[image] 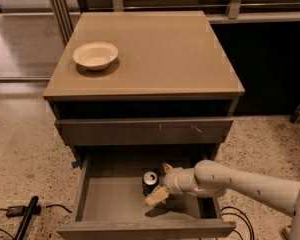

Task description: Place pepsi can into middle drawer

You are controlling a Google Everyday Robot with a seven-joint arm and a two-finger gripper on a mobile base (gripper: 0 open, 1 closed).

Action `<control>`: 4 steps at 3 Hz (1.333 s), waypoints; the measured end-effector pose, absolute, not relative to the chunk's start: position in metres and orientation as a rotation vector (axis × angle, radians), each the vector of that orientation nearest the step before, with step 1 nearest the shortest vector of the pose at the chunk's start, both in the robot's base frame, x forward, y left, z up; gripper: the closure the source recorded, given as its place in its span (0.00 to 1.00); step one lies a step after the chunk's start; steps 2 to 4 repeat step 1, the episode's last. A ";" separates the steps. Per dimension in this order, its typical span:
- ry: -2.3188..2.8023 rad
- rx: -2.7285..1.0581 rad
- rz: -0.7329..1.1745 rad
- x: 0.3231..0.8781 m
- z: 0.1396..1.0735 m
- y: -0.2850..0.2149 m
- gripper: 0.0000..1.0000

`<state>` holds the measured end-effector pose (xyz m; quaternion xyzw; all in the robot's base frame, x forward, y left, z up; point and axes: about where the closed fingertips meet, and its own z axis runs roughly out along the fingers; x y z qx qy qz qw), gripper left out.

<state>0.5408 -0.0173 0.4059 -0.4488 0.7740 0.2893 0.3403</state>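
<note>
The pepsi can, dark with a silver top, stands upright on the grey floor of the open middle drawer. My gripper reaches into the drawer from the right, just right of the can. Its pale fingers are spread, one in front of the can and one behind it. The can sits at the fingertips and the fingers do not look pressed against it.
A white bowl sits on the cabinet top at the left. The closed drawer front with pale scuffs hangs above the open drawer. Cables and a dark tool lie on the speckled floor at lower left.
</note>
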 end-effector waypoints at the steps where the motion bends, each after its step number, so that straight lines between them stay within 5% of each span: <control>1: 2.014 -1.168 0.753 0.541 0.406 -0.017 0.00; 4: 2.014 -1.168 0.753 0.541 0.406 -0.017 0.00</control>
